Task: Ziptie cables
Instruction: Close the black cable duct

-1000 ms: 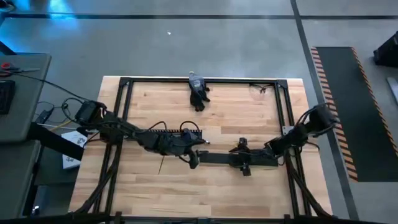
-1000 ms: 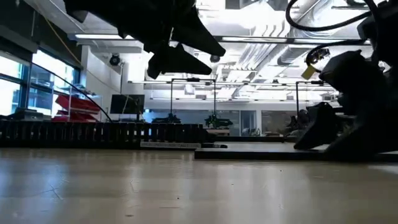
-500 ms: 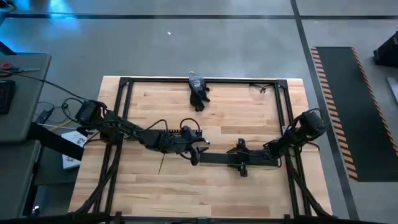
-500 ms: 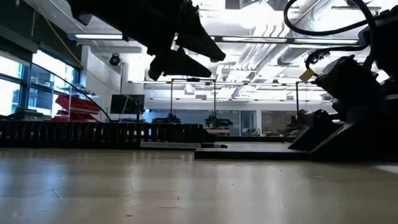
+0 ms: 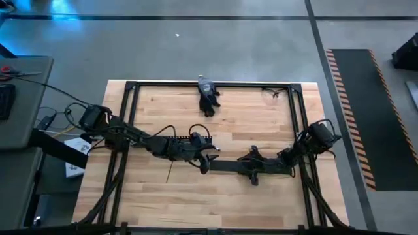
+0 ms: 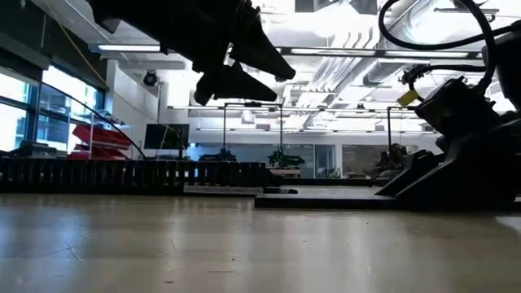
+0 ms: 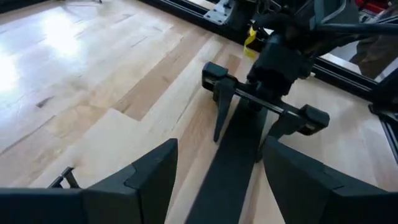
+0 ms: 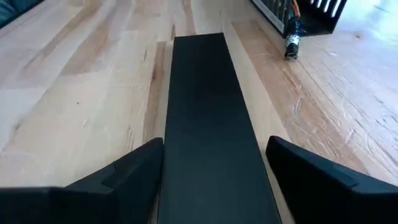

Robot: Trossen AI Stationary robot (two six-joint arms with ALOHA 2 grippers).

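A flat black lid strip (image 5: 228, 165) lies along the table's middle. My right gripper (image 5: 251, 168) is low over it and open, one finger on each side of the strip (image 8: 205, 93); whether they touch it does not show. My left gripper (image 5: 204, 161) hovers open above the strip's left end (image 7: 230, 174), raised clear of the table (image 6: 236, 73). The black comb-edged duct (image 5: 176, 138) lies just beyond. Of the cables, only a few coloured strands (image 8: 291, 22) show at the duct's end.
A thin dark strip (image 5: 170, 173) lies near the left gripper. A dark object (image 5: 208, 98) sits at the table's far edge. Black frame rails (image 5: 127, 117) run around the table. Bare wood lies toward the near edge.
My right gripper has come down toward the table over the black lid strip, its arm folding lower. My left gripper has shifted a little toward the table's right edge and stays raised and open.
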